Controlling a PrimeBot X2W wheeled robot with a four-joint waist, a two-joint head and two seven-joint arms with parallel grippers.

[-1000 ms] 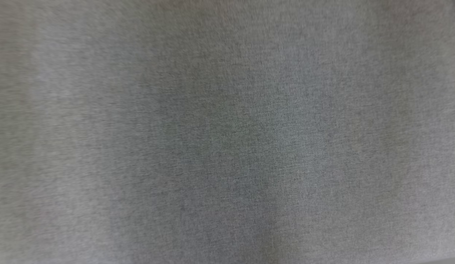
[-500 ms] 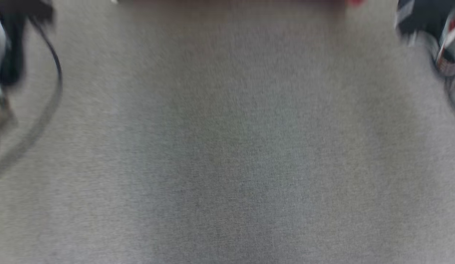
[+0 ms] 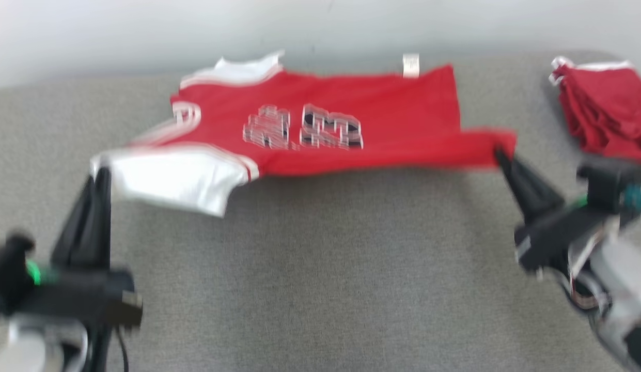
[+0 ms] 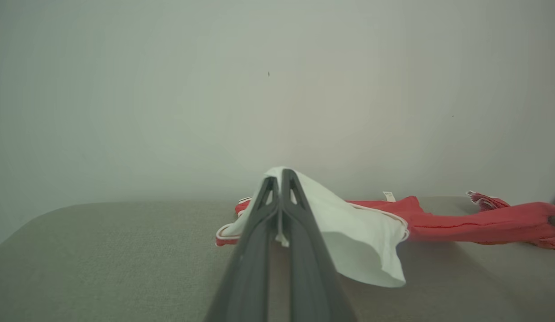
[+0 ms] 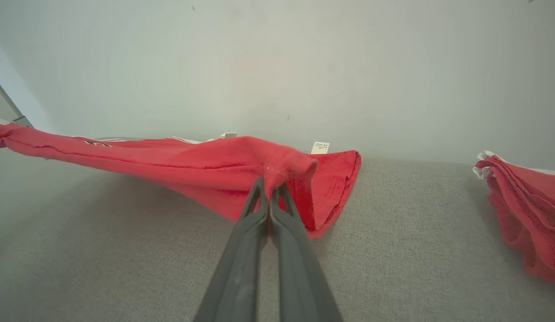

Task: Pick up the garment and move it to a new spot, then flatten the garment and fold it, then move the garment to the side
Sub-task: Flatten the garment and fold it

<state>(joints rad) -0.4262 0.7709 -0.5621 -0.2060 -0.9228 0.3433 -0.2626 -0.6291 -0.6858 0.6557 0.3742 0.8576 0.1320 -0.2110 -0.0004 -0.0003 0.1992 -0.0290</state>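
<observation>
The garment (image 3: 351, 119) is a red shirt with white sleeves and a printed chest, stretched sideways across the far part of the grey surface. My left gripper (image 3: 99, 173) is shut on its white sleeve at the left. My right gripper (image 3: 498, 152) is shut on its red hem corner at the right. The near edge hangs lifted between the two grips. The left wrist view has the white sleeve (image 4: 349, 223) draped over the closed fingers (image 4: 277, 210). In the right wrist view, red cloth (image 5: 205, 165) bunches at the closed fingertips (image 5: 268, 201).
A second red garment (image 3: 607, 113) lies crumpled at the far right, (image 5: 527, 210) near my right gripper. A pale wall (image 3: 144, 31) runs along the far edge of the grey cushioned surface (image 3: 320, 279). A dark cable (image 3: 121, 346) hangs by my left wrist.
The head camera has swung up from blurred bare grey surface to the garment and both grippers; the whole picture shifted, so no movement of the things can be told.
</observation>
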